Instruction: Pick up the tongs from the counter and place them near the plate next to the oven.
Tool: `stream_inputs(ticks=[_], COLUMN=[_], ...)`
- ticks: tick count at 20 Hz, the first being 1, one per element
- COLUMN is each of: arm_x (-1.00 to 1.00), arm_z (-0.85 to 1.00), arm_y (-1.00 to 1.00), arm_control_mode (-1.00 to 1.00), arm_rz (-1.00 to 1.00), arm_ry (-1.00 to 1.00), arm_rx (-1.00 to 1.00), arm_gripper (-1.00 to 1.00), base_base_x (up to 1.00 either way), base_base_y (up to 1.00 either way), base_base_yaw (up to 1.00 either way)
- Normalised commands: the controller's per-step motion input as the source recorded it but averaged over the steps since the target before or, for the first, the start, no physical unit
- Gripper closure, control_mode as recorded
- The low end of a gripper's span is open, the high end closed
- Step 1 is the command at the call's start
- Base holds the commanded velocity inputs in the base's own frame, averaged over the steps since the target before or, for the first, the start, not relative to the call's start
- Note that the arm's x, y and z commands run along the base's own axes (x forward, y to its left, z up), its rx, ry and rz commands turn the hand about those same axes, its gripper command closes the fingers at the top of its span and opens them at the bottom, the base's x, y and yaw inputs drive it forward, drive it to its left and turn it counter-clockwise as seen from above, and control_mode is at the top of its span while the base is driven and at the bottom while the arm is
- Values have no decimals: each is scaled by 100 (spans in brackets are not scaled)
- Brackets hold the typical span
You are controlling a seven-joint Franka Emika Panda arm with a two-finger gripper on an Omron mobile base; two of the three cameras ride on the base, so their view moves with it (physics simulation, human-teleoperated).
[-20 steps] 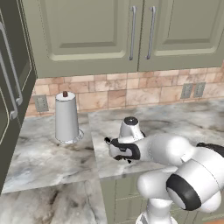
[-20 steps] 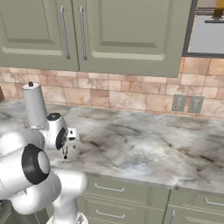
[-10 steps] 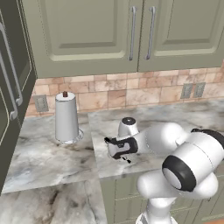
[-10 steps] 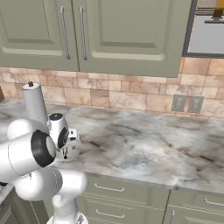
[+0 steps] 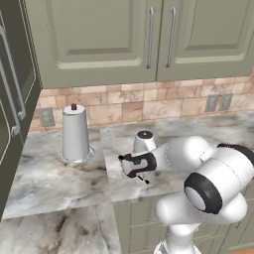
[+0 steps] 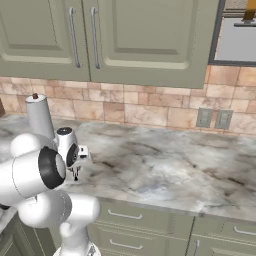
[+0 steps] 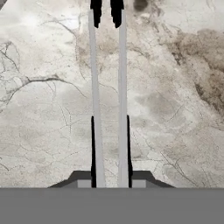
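We hold the tongs (image 7: 108, 87) clamped between our fingertips (image 7: 93, 148), their two silver arms running straight out to black ends above the marble counter (image 7: 175, 109). Our gripper (image 5: 143, 177) points down near the counter's front edge, with the paper towel roll (image 5: 75, 133) standing well apart toward the wall.
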Motion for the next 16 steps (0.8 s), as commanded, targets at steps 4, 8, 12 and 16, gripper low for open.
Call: stream_inputs(ticks=[4, 8, 12, 16], arm_x=[-2, -1, -8, -37], arm_z=[54, 100, 100, 94], arm_y=[-29, -54, -49, -53], arm_control_mode=[-100, -100, -100, -100], arm_rz=[-14, -17, -27, -25], arm_ry=[-7, -1, 0, 2], arm_rx=[0, 0, 1, 3], arm_gripper=[100, 100, 100, 100], base_base_x=[0, 0, 0, 0], base_base_y=[0, 0, 0, 0], base_base_yaw=[0, 0, 0, 0])
